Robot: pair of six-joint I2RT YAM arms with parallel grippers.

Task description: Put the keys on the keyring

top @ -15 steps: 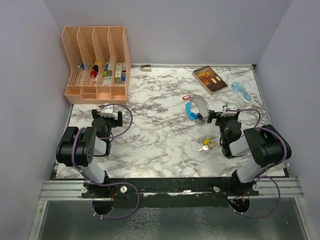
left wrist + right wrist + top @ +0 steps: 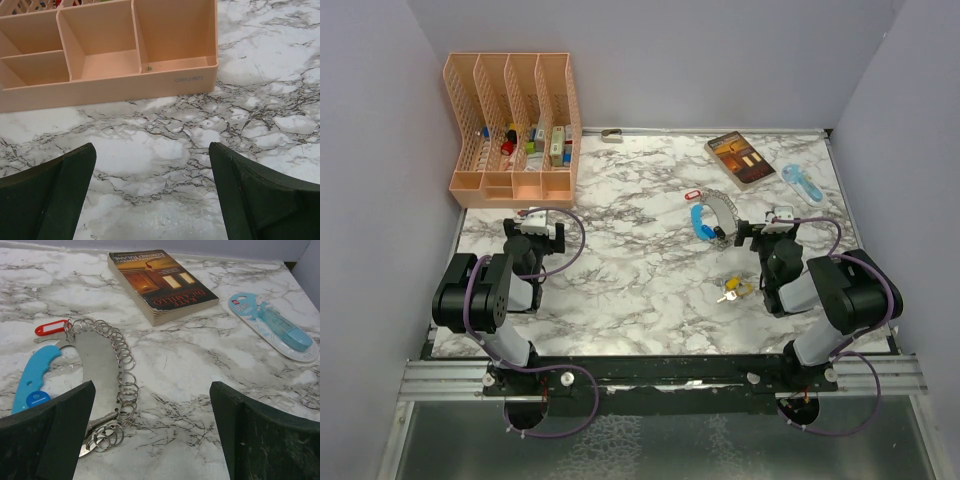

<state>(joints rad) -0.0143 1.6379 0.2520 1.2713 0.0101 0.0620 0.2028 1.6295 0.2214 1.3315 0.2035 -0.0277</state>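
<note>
The keyring (image 2: 712, 217) lies flat on the marble right of centre, with a light-blue curved piece (image 2: 35, 372), a red tag (image 2: 50, 328), a grey metal plate (image 2: 97, 362) and a chain of small rings (image 2: 122, 367). Loose keys (image 2: 733, 290), one with a yellow head, lie nearer the front, just left of the right arm. My right gripper (image 2: 772, 222) (image 2: 151, 405) hovers open just right of the keyring, holding nothing. My left gripper (image 2: 533, 224) (image 2: 151, 160) is open over bare marble at the left, far from the keyring.
A peach file organizer (image 2: 515, 125) (image 2: 100, 55) stands at the back left, just ahead of the left gripper. A paperback book (image 2: 740, 159) (image 2: 160, 285) and a blue packaged item (image 2: 802, 183) (image 2: 275, 325) lie at the back right. A small object (image 2: 611, 135) sits by the back wall.
</note>
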